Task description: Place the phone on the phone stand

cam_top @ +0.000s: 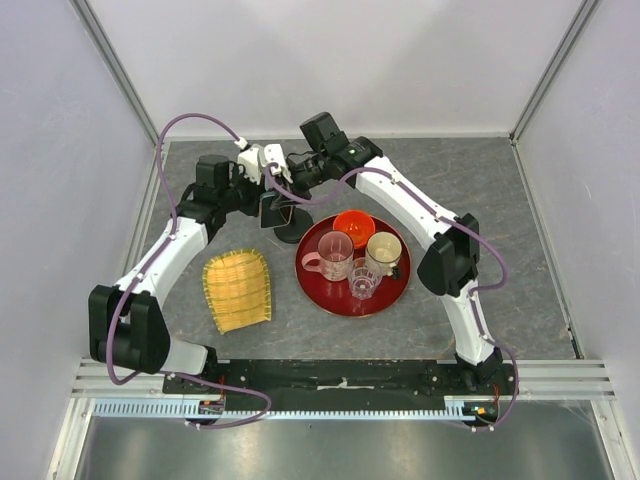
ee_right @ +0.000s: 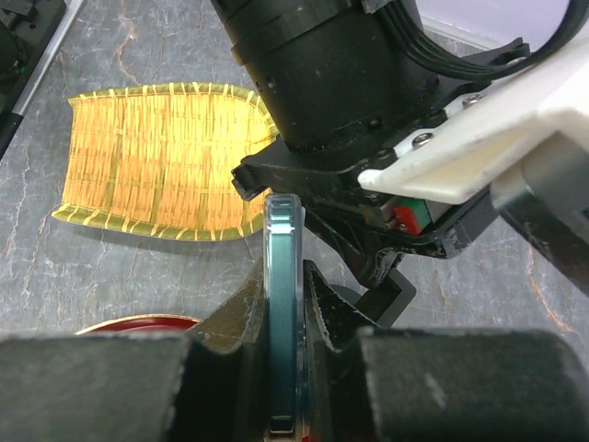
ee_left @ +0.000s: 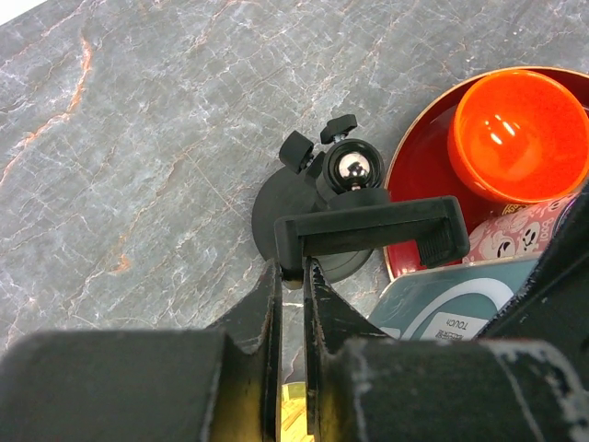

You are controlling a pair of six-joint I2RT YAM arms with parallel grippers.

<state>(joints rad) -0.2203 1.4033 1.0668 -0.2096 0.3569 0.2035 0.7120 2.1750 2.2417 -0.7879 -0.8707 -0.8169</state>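
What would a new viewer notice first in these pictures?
Both arms meet at the back centre: the right gripper holds the phone, and the left gripper pinches the phone stand by its bracket. Beside them, a red tray carries cups and an orange bowl.

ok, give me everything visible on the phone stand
The phone stand is matte black, plastic by the look. It has a round disc base flat on the grey table, a short post with two small knobs, a shiny metal ball joint, and on top a C-shaped bracket, empty. It stands upright just beside the rim of the red tray; whether they touch is unclear. The left hand is shut on the bracket's end.
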